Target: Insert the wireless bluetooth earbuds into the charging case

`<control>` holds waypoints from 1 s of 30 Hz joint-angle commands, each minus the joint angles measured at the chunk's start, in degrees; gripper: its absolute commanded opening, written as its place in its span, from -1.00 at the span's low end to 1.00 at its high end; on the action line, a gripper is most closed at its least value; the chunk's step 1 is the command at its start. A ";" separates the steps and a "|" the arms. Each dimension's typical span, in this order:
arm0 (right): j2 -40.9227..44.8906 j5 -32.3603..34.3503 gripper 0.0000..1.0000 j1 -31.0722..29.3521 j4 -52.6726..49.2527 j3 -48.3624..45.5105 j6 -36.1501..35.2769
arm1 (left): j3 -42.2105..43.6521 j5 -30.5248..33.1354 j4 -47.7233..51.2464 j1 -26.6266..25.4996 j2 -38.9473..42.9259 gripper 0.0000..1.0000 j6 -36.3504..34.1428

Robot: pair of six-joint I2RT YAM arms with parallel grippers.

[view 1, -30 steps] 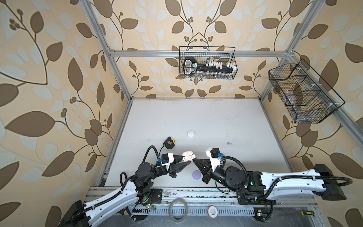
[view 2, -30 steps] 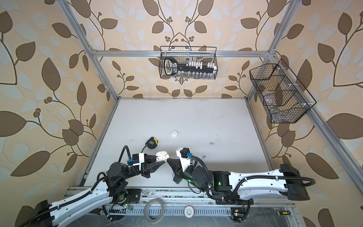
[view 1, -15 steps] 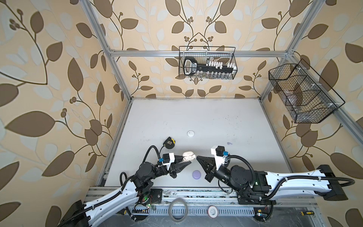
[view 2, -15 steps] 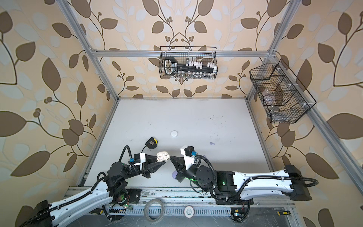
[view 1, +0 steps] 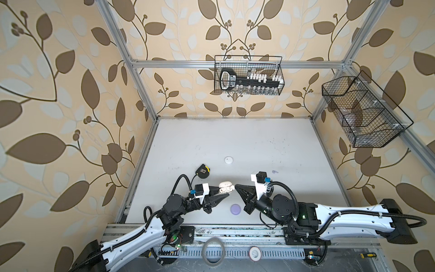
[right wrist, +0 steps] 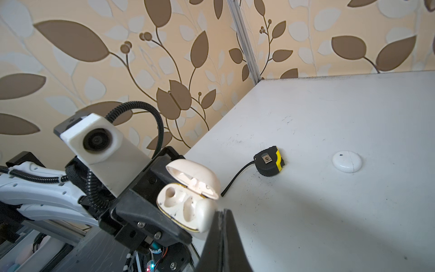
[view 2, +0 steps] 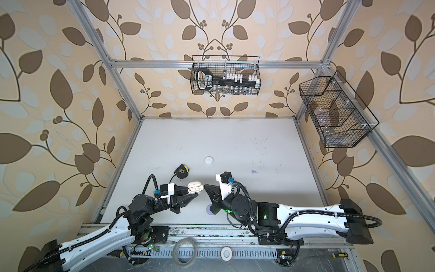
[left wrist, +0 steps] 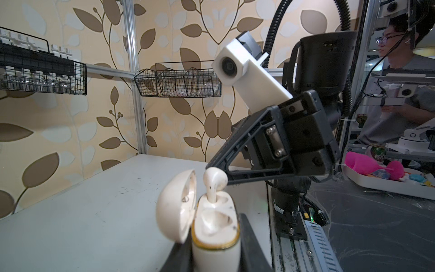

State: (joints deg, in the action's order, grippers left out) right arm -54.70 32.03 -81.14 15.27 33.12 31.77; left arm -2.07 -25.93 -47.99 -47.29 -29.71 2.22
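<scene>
Plainly, one cream earbud (left wrist: 215,179) stands stem-down in one socket of the open charging case (left wrist: 215,226). Its rounded head sits well above the rim, so I judge it started but not seated. The other socket shows empty, and the lid (left wrist: 175,205) is swung back on its hinge.

The case is off the counter (view 1: 270,146), near its front middle, pinched across the body by the left pincer (view 1: 223,191). The right pincer (view 1: 236,186) is pressed together with nothing between its tips and points left at the case. In the left wrist view its tip sits right at the earbud's head; whether it touches I cannot tell.

So the earbud lies just left of the right pincer's tip, its long axis running down the socket into the case body. The right arm is the free one, and the nearer. The coming move is probably a push along that axis; an off-axis push might tip the bud out.

Farther out on the counter:
- a round lavender case (view 1: 235,209) lies near the front edge between the arms;
- a tape measure (view 1: 203,170) lies beyond the left pincer;
- a round white case (view 1: 228,160) lies farther back;
- a lavender earbud (view 1: 274,172) lies alone, far right of the held case.
</scene>
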 commanded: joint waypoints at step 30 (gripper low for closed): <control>3.08 -3.19 -0.92 -1.07 -12.62 5.08 -7.79 | -2.15 -0.54 -2.78 -0.27 0.21 -1.00 -1.00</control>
State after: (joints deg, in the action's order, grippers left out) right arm -52.64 31.57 -83.13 8.05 35.48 27.03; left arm -2.15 -25.08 -48.05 -47.29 -29.67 1.80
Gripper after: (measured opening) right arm 0.048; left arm 0.241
